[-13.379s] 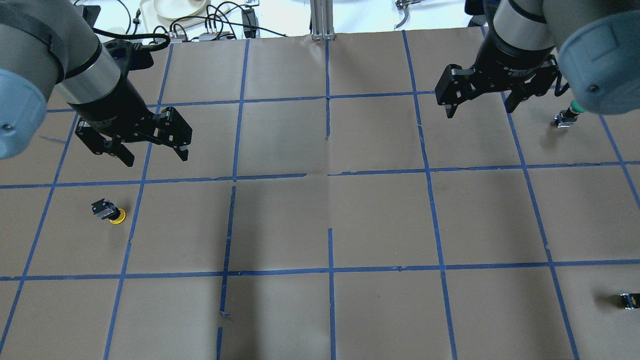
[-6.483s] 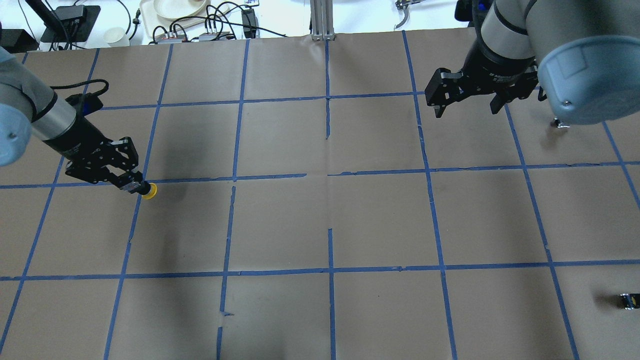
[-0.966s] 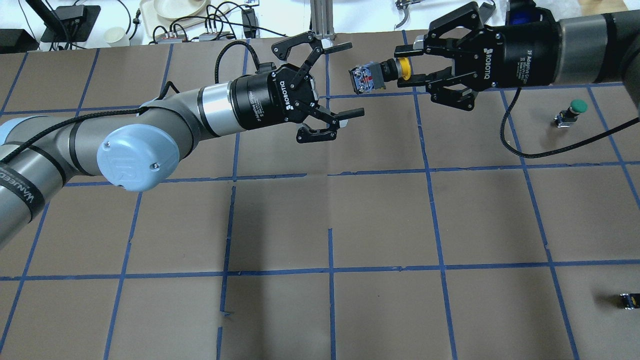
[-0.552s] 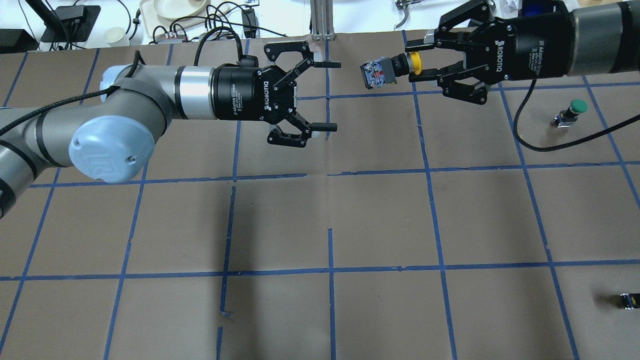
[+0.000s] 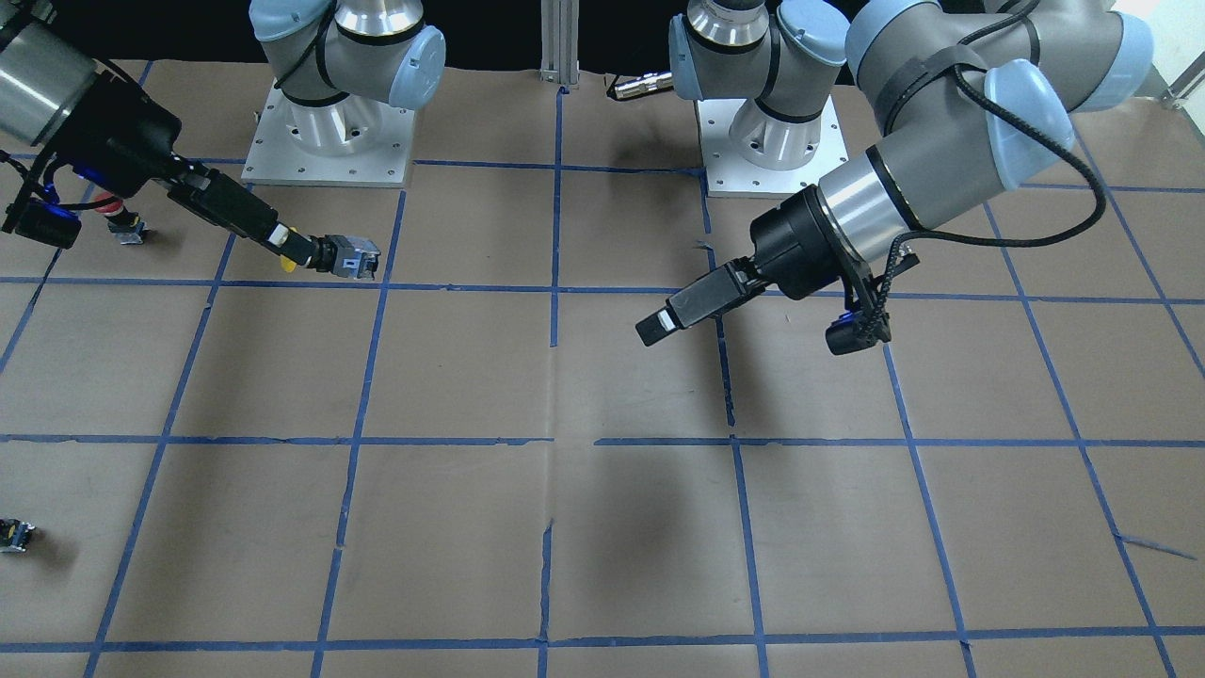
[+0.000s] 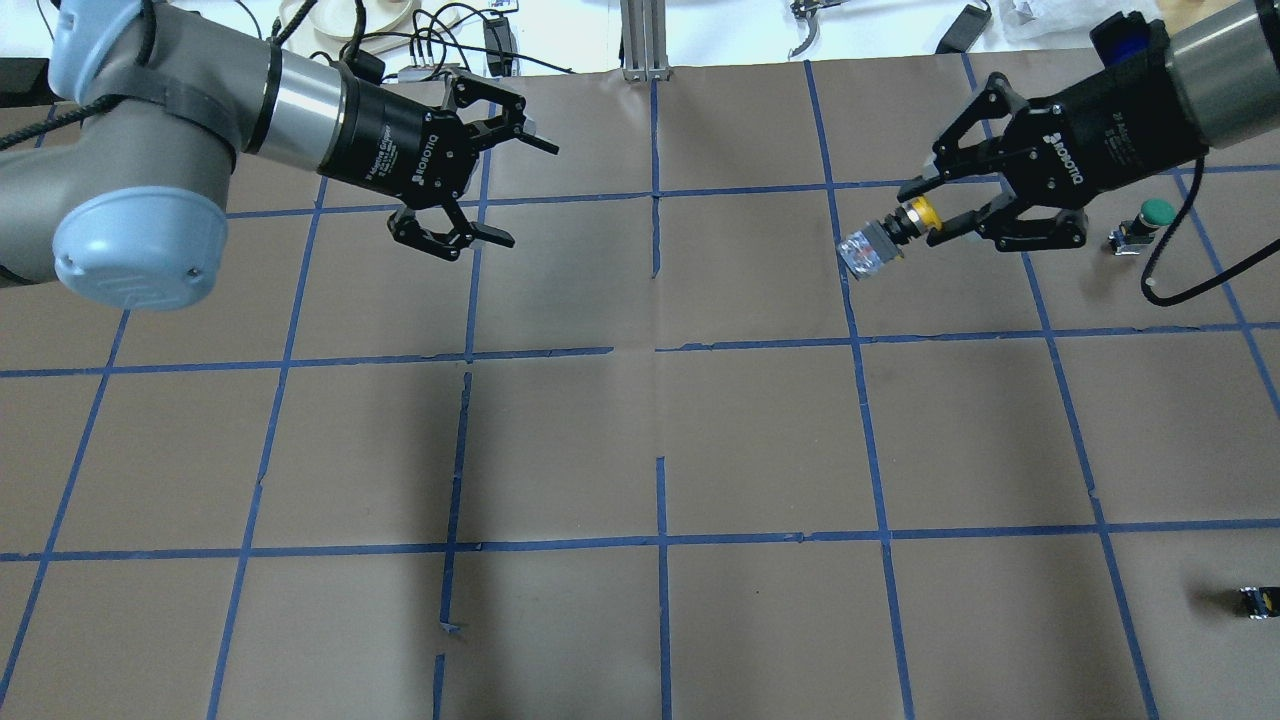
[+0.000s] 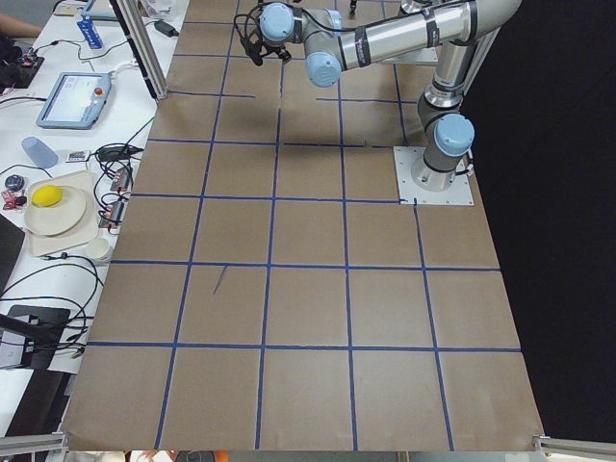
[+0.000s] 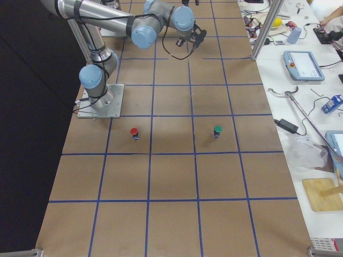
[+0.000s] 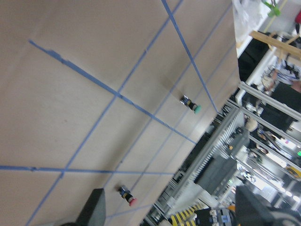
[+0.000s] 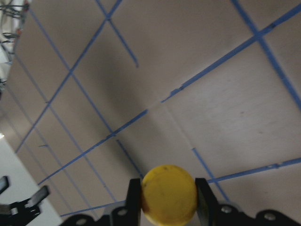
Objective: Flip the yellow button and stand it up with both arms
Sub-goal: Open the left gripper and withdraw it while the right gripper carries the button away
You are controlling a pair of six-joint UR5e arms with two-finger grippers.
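Yellow button (image 6: 888, 236): round cap, blocky body

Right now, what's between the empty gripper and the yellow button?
Nothing: the overhead view shows only bare taped paper between the open left gripper and the yellow button held by the right gripper.

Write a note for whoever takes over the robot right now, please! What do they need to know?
Right gripper: shut on the yellow button, pinching it at the cap, body pointing out and down, held above the table.
Left gripper: open and empty, off on its own side.
Done: the button is up off the table in the right gripper.
Left: stand it on the table and let go.
Leave the green button alone.
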